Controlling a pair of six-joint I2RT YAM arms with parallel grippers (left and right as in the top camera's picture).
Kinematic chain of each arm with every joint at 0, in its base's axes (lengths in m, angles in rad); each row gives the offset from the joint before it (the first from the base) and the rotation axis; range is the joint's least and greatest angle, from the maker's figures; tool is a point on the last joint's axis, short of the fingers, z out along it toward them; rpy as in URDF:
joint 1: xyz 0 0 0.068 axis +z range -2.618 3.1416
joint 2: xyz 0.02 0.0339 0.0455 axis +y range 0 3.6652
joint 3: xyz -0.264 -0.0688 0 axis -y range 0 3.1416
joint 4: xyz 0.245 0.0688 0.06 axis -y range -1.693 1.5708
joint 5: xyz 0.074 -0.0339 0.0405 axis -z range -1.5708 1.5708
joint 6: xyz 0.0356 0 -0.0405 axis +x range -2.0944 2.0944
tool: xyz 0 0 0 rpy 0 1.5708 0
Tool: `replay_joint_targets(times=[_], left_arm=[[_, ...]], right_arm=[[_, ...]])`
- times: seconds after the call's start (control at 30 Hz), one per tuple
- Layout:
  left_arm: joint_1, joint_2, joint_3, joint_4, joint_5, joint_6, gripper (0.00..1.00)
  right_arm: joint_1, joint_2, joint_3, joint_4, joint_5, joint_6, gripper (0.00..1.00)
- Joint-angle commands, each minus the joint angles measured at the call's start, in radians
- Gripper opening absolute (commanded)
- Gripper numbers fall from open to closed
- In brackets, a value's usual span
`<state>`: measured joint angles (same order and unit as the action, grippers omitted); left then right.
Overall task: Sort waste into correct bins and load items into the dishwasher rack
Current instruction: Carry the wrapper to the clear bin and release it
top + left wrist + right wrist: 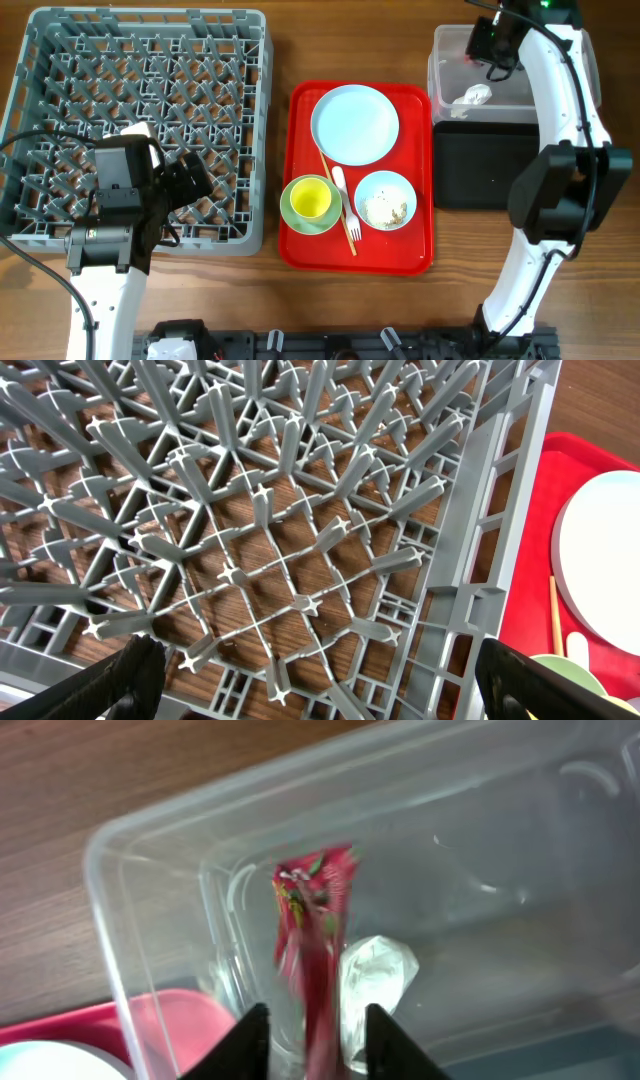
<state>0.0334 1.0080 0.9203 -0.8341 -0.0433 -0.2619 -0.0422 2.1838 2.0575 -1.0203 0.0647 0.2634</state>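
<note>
My right gripper [316,1012] is open over the clear tub [455,45]. The red wrapper [315,920] hangs blurred between its fingers, touching neither, above the white tissue [378,970] on the tub floor [473,96]. The black tray [480,165] sits in front of the tub. My left gripper [320,665] is open and empty over the grey rack [140,60] near its front right corner. The plate [354,123], the blue bowl [385,200] with rice scraps, the yellow cup [311,198] inside the green bowl [292,210], the fork [347,200] and the stick [338,205] lie on the red tray.
The red tray [300,240] lies between the rack and the bins. Its edge and the plate show at the right of the left wrist view [600,550]. The rack holds no dishes. Bare wood table surrounds everything.
</note>
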Motion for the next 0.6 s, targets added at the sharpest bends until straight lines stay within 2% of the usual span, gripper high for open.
replay_joint_targets(times=[0.0, 0.23, 0.33, 0.57], left_arm=[[-0.005, 0.002, 0.016, 0.003, 0.009, -0.008, 1.00], [-0.005, 0.002, 0.016, 0.003, 0.008, -0.008, 1.00], [-0.005, 0.002, 0.016, 0.003, 0.008, -0.008, 1.00], [-0.005, 0.002, 0.016, 0.003, 0.008, -0.008, 1.00]], right_arm=[[0.002, 0.025, 0.011, -0.007, 0.010, 0.002, 0.46], [0.002, -0.051, 0.011, -0.048, -0.090, 0.000, 0.55], [0.002, -0.134, 0.011, -0.084, -0.162, 0.001, 0.65], [0.045, -0.252, 0.011, -0.294, -0.269, -0.018, 0.66]])
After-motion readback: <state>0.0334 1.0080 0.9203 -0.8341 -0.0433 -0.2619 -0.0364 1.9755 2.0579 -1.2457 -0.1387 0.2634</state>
